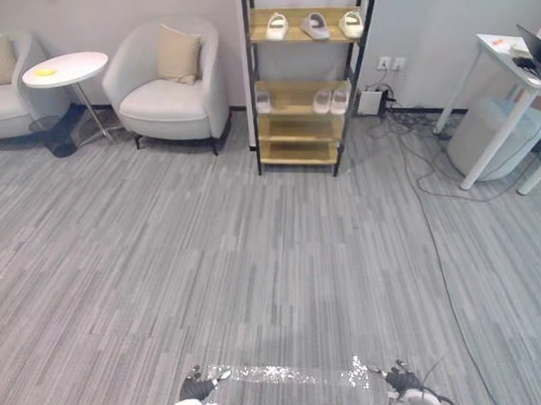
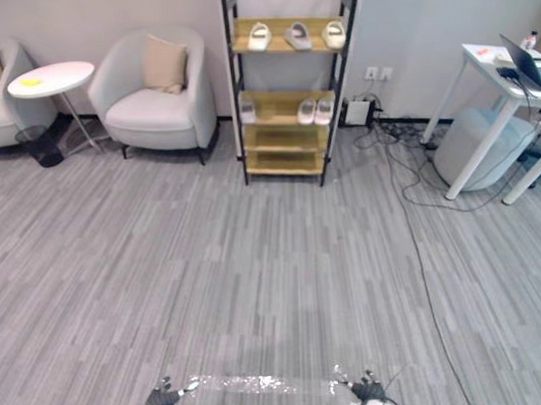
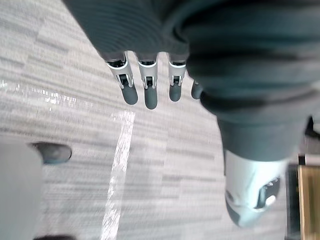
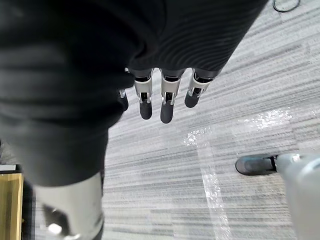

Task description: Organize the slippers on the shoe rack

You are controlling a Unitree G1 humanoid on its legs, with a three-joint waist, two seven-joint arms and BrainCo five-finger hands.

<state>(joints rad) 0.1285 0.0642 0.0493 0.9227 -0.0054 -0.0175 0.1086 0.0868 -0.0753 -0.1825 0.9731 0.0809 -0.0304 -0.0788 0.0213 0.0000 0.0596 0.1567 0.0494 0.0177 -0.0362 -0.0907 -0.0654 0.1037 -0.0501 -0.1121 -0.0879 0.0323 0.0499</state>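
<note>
Grey striped floor [image 1: 255, 258] lies under both arms, which hang at a slant. Far off by the wall, beside an armchair [image 1: 169, 90], stands the shoe rack [image 1: 297, 154]. Slippers [image 1: 314, 25] sit on its top and middle shelves. The left hand [image 3: 150, 92] and right hand [image 4: 167, 107] keep fingers straight, holding nothing.

The right hand [image 4: 165, 95] hangs with fingers [image 4: 145, 106] straight and empty above the grey carpet [image 4: 250, 80].
</note>
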